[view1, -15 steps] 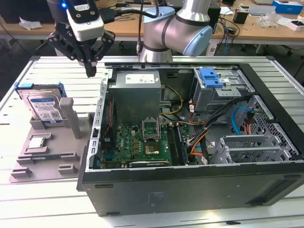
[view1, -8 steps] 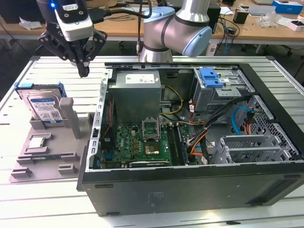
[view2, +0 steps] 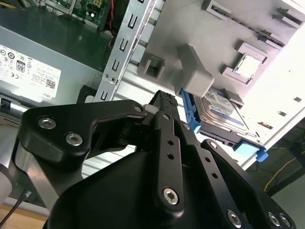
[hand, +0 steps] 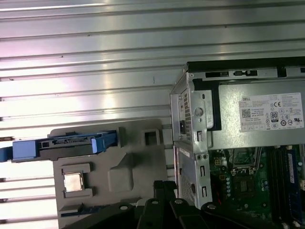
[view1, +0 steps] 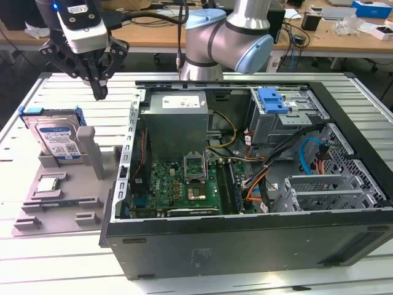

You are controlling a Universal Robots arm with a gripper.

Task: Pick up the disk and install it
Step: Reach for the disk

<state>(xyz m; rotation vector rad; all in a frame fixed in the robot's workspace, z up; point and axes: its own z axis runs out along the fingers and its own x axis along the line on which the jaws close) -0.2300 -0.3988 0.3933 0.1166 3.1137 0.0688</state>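
**1. Computer case** [view1: 245, 246], lower centre and right of the exterior view. Tower laid on its side with the panel off.
- Contents: motherboard [view1: 184, 184] and power supply [view1: 177, 117].
- The drive cage [view1: 288, 120] sits toward the upper right and carries a bare blue bracket [view1: 273, 100].
- Loose cables [view1: 255, 184] lie near the cage.

**2. Grey fixture** [view1: 67, 209], lower left, resting on the slotted aluminium table [view1: 55, 264]. A processor chip [view1: 49, 183] lies flat in one pocket.

**3. Disk** [view1: 58, 138], mid left. It stands on edge in a slot of the fixture, label facing the camera, with a blue frame around its edges. An upright grey post [view1: 87, 147] stands just beside it on the exterior view's right. The disk is not gripped.

**4. Gripper** [view1: 98, 92], upper left. It hangs above the fixture, roughly over the post, to the exterior view's right of the disk and apart from it. The fingertips are drawn together with nothing between them.

**5. Robot arm** [view1: 230, 37], upper centre, beyond the case.

**Hazards (judged):**
- With the fingers closed, a descent would strike the disk's top edge or the post instead of straddling the drive.
- The post crowds one face, so a finger could jam against it.
- A grip on the plastic frame alone may flex or slip.
- A skewed lift could bind the drive in its slot and drag the fixture with it.
- Near the cage, the cables and the case wall could snag a carried drive.
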